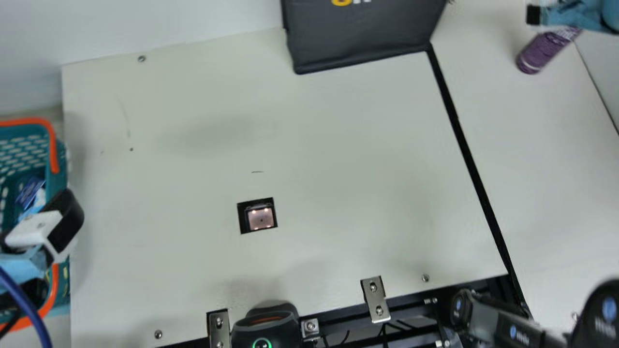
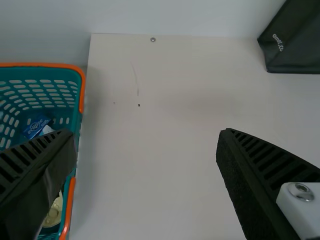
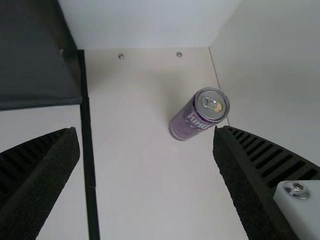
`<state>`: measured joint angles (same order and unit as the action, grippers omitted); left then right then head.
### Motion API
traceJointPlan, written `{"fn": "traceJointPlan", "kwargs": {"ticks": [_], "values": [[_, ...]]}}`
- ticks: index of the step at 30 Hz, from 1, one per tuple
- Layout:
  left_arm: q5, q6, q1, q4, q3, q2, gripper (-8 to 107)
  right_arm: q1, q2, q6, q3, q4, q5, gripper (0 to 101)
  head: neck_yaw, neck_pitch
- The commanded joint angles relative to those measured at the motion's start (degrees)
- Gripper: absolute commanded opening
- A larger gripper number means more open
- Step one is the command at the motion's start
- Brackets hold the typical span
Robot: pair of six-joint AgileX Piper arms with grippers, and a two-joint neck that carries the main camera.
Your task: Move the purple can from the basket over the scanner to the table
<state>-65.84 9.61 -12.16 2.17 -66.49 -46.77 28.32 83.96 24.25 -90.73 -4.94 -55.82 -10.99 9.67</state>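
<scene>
In the main view, the purple can (image 1: 540, 52) stands on the table at the far right, and my right gripper (image 1: 537, 15) is just above and beside it. In the right wrist view, the can (image 3: 192, 119) is upright with its lid showing, beyond the right gripper (image 3: 146, 131), whose fingers are wide apart and hold nothing. The scanner window (image 1: 261, 218) is set in the middle board. My left gripper (image 1: 48, 232) hangs over the right rim of the basket (image 1: 60, 179); in the left wrist view the left gripper (image 2: 146, 132) is open and empty beside the basket (image 2: 79, 95).
A dark bag (image 1: 362, 36) lies at the back, left of the can. Small items, among them a blue packet (image 2: 36, 126), lie in the basket. A black strip (image 1: 466, 145) runs along the board's right edge. A black device (image 1: 266, 326) with a green ring stands at the front.
</scene>
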Motion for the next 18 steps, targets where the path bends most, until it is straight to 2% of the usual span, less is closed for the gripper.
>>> {"fn": "traceJointPlan", "kwargs": {"ticks": [1, 4, 9, 10, 18], "values": [[-0.7, -2.5, 2.8, -0.7, -0.4, 0.6, 90, -1.5, -2.6, -1.3, 1.0, 0.2, -0.6, 95, 5.4, -1.7], [-1.8, -5.3, 5.8, -1.9, -1.2, 1.7, 90, -3.6, -5.6, -3.1, 2.6, 0.7, -1.6, 95, 9.4, -1.7], [-3.7, -9.6, 10.6, -3.7, -2.5, 3.5, 90, -7.2, -10.6, -6.1, 5.2, 1.4, -3.3, 95, 9.4, -1.7], [-3.4, -8.3, 9.0, -3.4, -2.4, 3.3, 90, -7.9, -11.6, -6.6, 5.7, 1.5, -3.7, 95, 9.4, -1.7], [-3.5, -9.6, 10.5, -3.7, -2.4, 3.5, 90, -13.6, -19.6, -11.4, 9.8, 2.7, -6.4, 95, 9.4, -1.7]]}}
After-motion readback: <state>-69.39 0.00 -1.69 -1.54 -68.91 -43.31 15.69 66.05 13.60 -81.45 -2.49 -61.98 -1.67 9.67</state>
